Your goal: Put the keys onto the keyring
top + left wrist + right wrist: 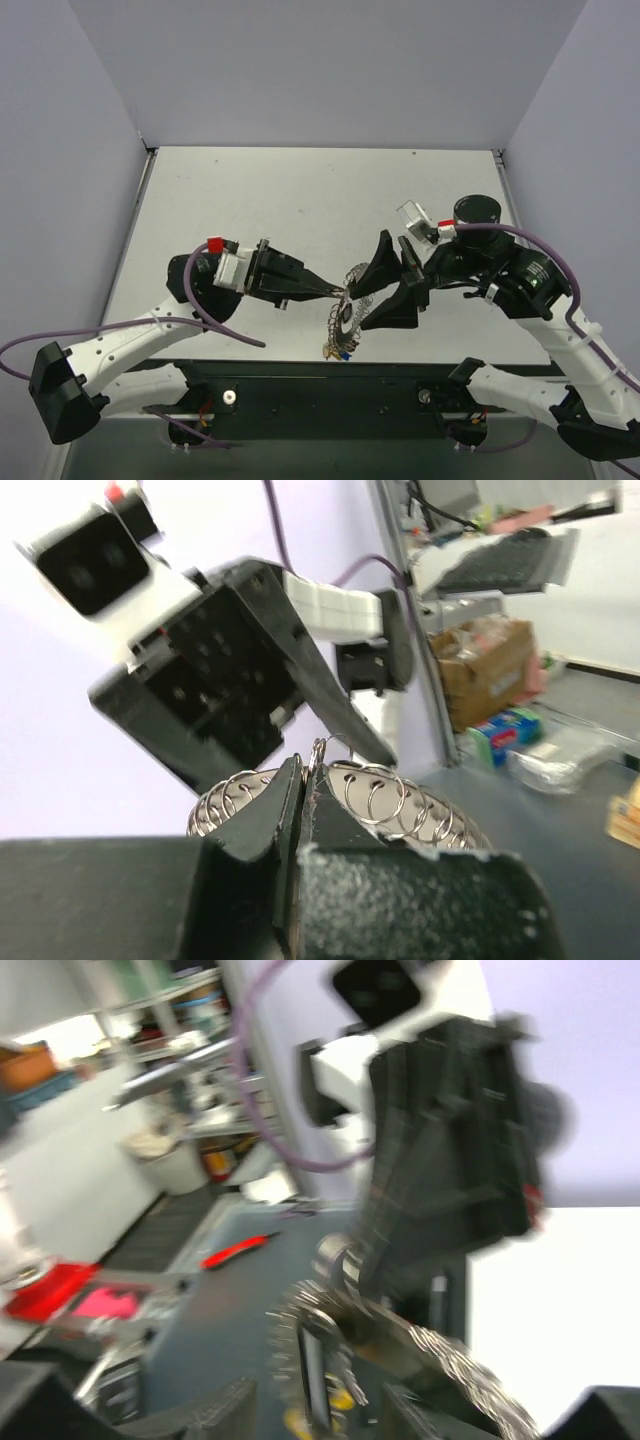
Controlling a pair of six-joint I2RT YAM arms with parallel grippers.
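Both at keyring [347, 313]: left hand [336, 292] pinching, right hand [359, 303] spread wide.

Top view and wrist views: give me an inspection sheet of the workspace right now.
Surface: grey table, matt.
Job's things: keyring held up between the arms; keys bunched at its near end.
Clutter: red-handled tool, boxes and plastic packaging beyond the table.
Grippers: left gripper shut on the keyring; right gripper open, fingers astride it.
Cables: purple cables loop along both arms, clear of the keyring.
Surroundings: white walls; cardboard box beyond, blurred.
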